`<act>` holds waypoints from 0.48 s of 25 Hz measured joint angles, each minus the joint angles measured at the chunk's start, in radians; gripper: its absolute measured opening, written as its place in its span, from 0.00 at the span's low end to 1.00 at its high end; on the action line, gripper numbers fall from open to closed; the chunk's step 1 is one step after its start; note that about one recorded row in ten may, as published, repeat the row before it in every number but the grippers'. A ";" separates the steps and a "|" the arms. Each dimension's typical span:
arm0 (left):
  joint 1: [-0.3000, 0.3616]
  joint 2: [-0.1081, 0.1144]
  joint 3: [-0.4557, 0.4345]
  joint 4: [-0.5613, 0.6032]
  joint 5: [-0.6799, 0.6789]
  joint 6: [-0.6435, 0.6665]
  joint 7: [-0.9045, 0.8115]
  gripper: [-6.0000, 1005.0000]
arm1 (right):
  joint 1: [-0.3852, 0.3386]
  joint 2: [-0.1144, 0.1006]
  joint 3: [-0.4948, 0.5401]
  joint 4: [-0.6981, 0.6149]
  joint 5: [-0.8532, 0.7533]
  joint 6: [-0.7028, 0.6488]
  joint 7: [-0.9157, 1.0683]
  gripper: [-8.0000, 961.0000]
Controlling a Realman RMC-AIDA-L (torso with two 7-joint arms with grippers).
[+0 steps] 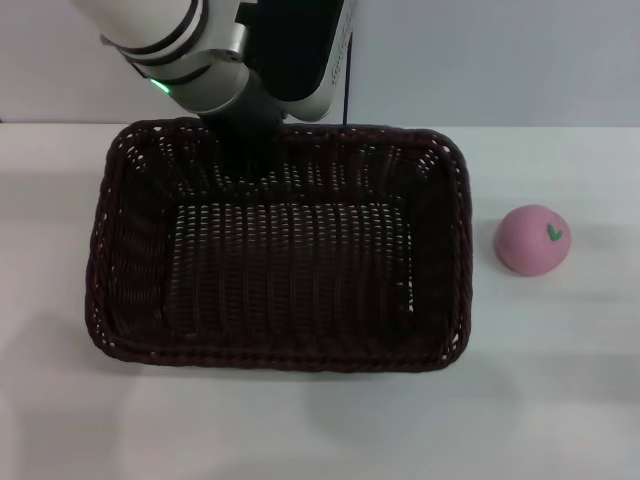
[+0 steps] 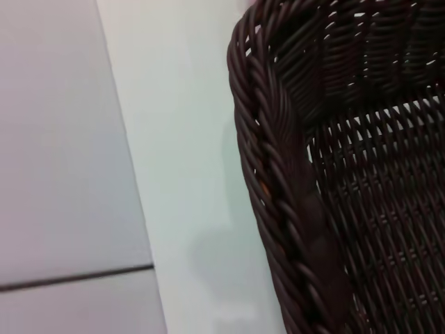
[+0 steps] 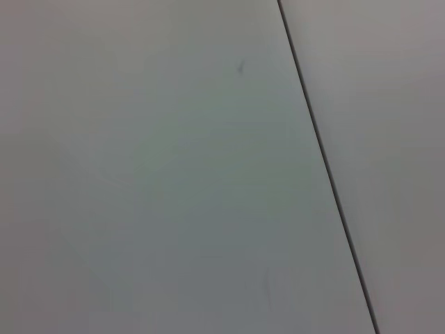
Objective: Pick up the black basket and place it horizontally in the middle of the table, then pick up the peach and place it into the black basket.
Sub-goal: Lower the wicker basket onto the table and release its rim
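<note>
**Basket flat mid-table, peach outside it on the right**

You've got the table (image 1: pixel 300 430), plain white, carrying everything; no writing, logo or label readable on any surface in any view.

Black basket (image 1: pixel 275 245) sits flat on the table, long side running left-right, roughly central in the head view. Open side up, inside bare, braided rim all round. Left wrist view shows a close stretch of that braided rim (image 2: pixel 278 202) with open-weave wall beside it and white table next to it.

Your left arm (image 1: pixel 215 55) comes in from the top of the head view, white and grey shell with a green light, its dark end reaching down to the basket's far rim near the left-centre. Left gripper: fingers hidden in both the head view and the wrist view, so you can't tell if it is released or clamped on the rim.

Peach (image 1: pixel 533 239), pink with a small green leaf mark, rests on the table just beside the basket's right end, apart from it, not inside.

Right gripper: out of sight. Right wrist view shows only a blank pale surface crossed by one dark line.
</note>
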 joint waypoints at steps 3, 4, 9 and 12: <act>0.006 0.000 0.028 0.000 0.021 -0.009 -0.042 0.31 | 0.001 0.000 0.000 0.000 0.000 0.002 0.000 0.76; 0.006 0.000 0.028 0.000 0.021 -0.009 -0.042 0.32 | 0.001 0.000 0.000 0.000 0.000 0.002 0.000 0.76; 0.008 0.000 0.055 0.005 0.022 -0.017 -0.092 0.34 | 0.007 0.000 0.000 -0.002 0.000 0.011 0.000 0.76; 0.006 -0.001 0.083 0.007 0.022 -0.013 -0.121 0.35 | 0.010 0.000 0.000 -0.002 0.000 0.011 0.000 0.76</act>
